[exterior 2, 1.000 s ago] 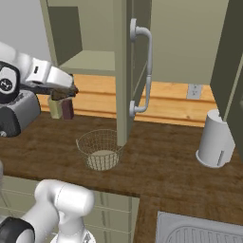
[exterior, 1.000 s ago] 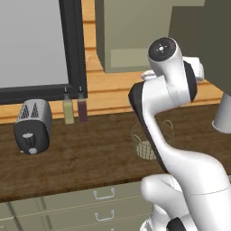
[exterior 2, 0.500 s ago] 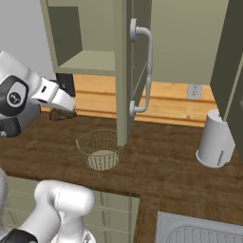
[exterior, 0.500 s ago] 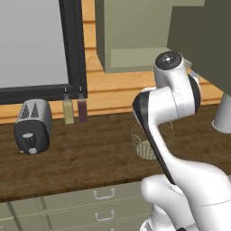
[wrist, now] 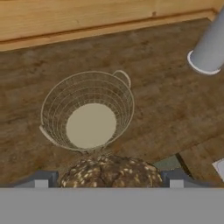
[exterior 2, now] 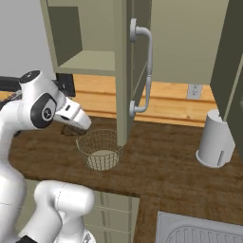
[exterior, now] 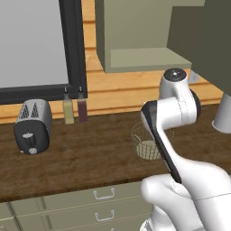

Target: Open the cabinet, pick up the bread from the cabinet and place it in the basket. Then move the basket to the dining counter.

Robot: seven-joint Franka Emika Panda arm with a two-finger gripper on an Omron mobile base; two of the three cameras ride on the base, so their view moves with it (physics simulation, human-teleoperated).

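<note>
We see the white arm's pincer (wrist: 107,178) poised above the dark-brown wood-plank table (wrist: 166,96), its two small dark finger tips (wrist: 41,179) standing on either side of a rounded, dark-brown seeded lump of bread (wrist: 109,173) and pinching it between them. In the hand view, the bread sits at the lower edge, just short of the near rim of the round, bowl-shaped basket of thin tan wire mesh (wrist: 87,111). The basket stands upright on the table, its pale round base bare and a small loop handle showing at its rim. A pale grey cylindrical container (wrist: 210,43) rests on the table well apart from the basket, toward the upper right of that view.

In the right base view, the hand (exterior 2: 73,116) reaches down and forward just left of the basket (exterior 2: 100,149), with a dark shape under its tip that we take for the bread, too small to make out clearly. The sage-green wall cabinet (exterior 2: 85,42) hangs above; its panelled door (exterior 2: 124,71), carrying a vertical silver bar handle (exterior 2: 144,71), is swung open edge-on toward us, and the shelf behind it lies exposed. The grey container (exterior 2: 216,140) stands to the right on the table.

In the left base view, the arm hides only the right part of the basket (exterior: 144,142). A silver toaster (exterior: 31,124) and two slim bottles (exterior: 74,108) stand at the left of the table (exterior: 81,153), over pale drawers with curved handles (exterior: 103,194).
</note>
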